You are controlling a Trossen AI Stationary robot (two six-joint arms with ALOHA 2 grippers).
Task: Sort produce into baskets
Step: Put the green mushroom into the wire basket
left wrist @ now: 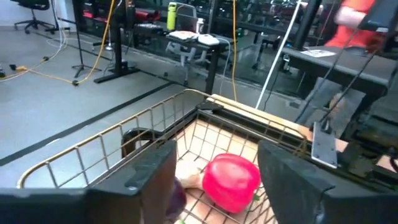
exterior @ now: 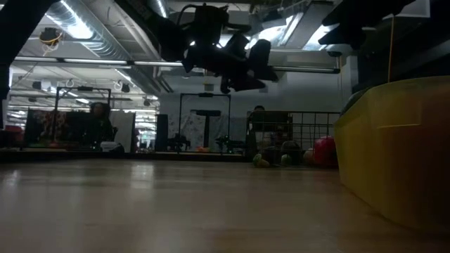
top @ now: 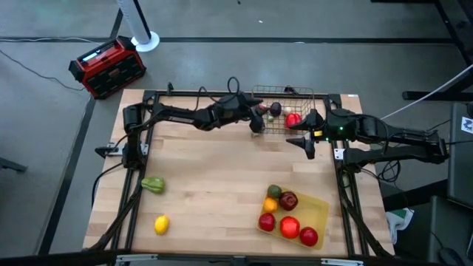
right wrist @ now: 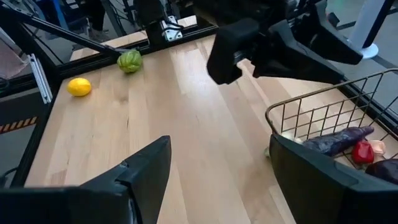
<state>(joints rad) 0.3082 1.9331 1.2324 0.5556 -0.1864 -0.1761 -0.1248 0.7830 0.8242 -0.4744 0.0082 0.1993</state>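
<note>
Over the wire basket [top: 284, 111] at the far edge of the surface [top: 214, 177], left pincer [top: 256, 124] hangs just above the basket's near-left corner. Wrist view: its two dark fingers [left wrist: 140, 180] stand apart, nothing btwn them, and a red pepper [left wrist: 231, 180] lies inside the basket right below and just past the gap. Purple eggplant [right wrist: 339, 140] lies in there too, w/ a green piece [top: 275, 108] toward the front and another small red bit [right wrist: 362, 151] beside the eggplant.

Right pincer [top: 309, 144] sits just off the basket's near-right corner, over bare wood, fingers [right wrist: 146, 168] spread wide, empty.

Near-right on the surface, the yellow tray [top: 319, 210] holds a cluster: a dark red apple [top: 288, 200], three brighter red fruits [top: 289, 227], an orange [top: 270, 205], one green piece at the top of the bunch. Well apart from both pincers.

Two pieces loose on the left side of the surface: green pepper [top: 153, 185] mid-left, lemon [top: 161, 224] nearer the front edge. Both far from either pincer.

Red-and-black box [top: 107, 66] on the floor beyond the far-left corner.
</note>
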